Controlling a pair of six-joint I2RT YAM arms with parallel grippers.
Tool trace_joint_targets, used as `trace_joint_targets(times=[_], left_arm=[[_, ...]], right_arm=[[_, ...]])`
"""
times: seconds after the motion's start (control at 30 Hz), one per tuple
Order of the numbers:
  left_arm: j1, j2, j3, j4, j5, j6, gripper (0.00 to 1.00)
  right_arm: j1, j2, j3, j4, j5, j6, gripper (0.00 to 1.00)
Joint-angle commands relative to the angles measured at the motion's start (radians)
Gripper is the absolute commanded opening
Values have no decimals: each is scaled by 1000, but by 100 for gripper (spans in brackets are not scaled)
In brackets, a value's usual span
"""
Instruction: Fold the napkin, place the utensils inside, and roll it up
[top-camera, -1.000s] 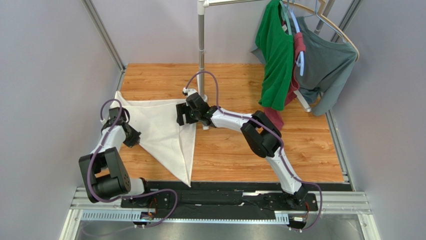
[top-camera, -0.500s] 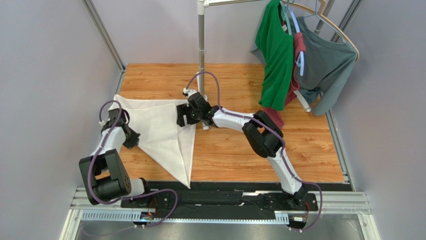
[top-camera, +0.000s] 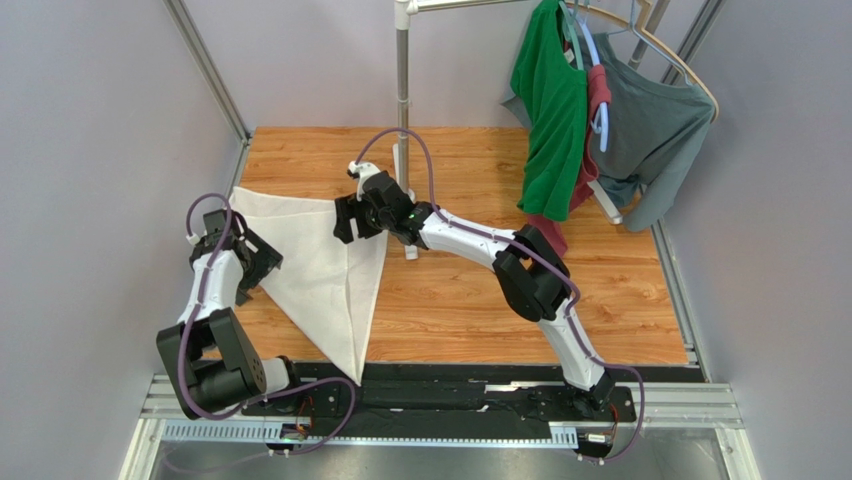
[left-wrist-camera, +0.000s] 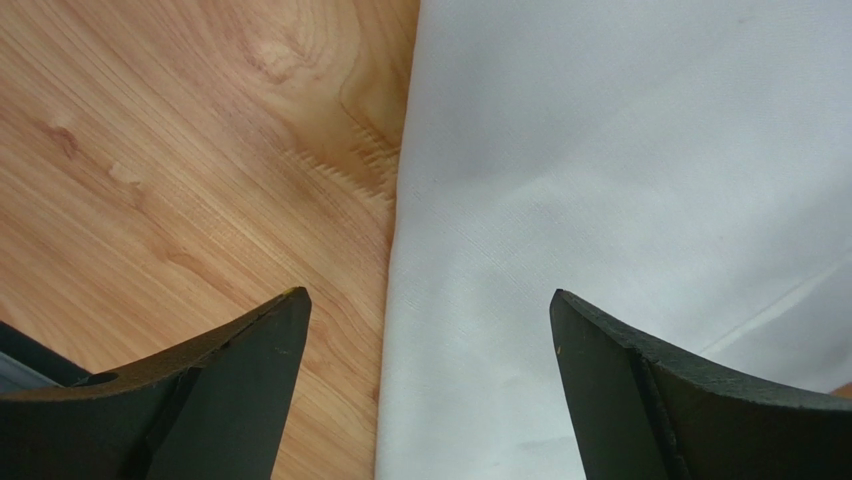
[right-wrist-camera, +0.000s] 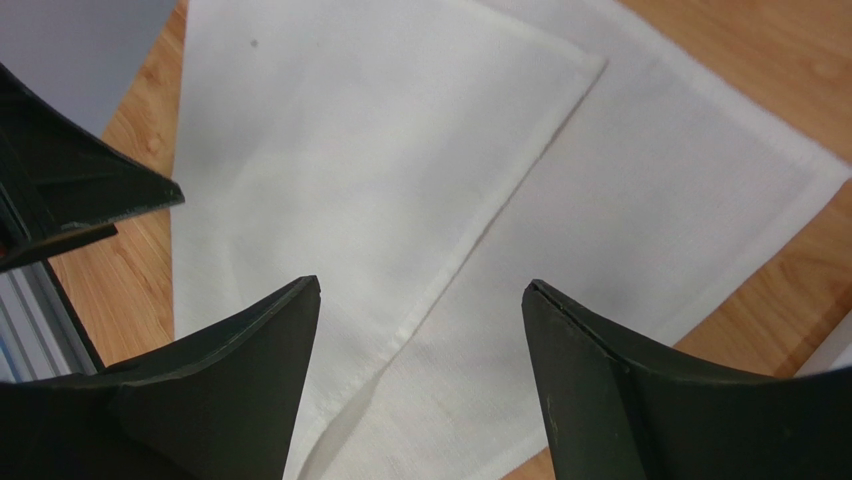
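Observation:
The white napkin (top-camera: 320, 260) lies folded into a triangle on the left part of the wooden table (top-camera: 480, 290), its long tip pointing toward the near edge. My left gripper (top-camera: 262, 270) hovers open at the napkin's left edge; in the left wrist view the edge of the napkin (left-wrist-camera: 620, 150) runs between the spread jaws of the left gripper (left-wrist-camera: 428, 295). My right gripper (top-camera: 348, 222) is open above the napkin's far right corner. In the right wrist view the right gripper (right-wrist-camera: 421, 283) straddles a hemmed layer edge of the napkin (right-wrist-camera: 350, 150). The utensils are out of view.
A white pole stand (top-camera: 403, 100) rises behind the right gripper. A green shirt (top-camera: 548, 120), a grey shirt (top-camera: 650, 130) and a red garment (top-camera: 548, 235) hang over the table's far right. Grey walls and metal rails (top-camera: 215, 75) close the sides.
The left gripper has opened, let go of the napkin's left edge and risen slightly. The right gripper has shifted left and farther back. The napkin's near tip has slid slightly left.

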Motion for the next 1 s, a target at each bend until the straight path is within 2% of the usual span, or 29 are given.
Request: trace_joint_targets(times=[0.0,0.13,0.3,0.47,0.67,0.97], left_arm=[[6,-108,113,-91,32,79,99],[8,-174,184,-126,59,188,99],[6,-194,227,-112,169,296,99],[5,-214,230,-74,234,296,97],[5,-237,224,-74,232,286,97],[6,-228,223,-74,266,276,96]], right_arm=[[-3,78,168,-23,56,-52,78],[-11,186,318,-49,80,-66,77],[-22,316,500,-99,155,-66,75],[-37,370,534,-75,212,-53,72],[-43,413,575,-51,180,-30,64],[-45,453,618,-40,127,40,61]])
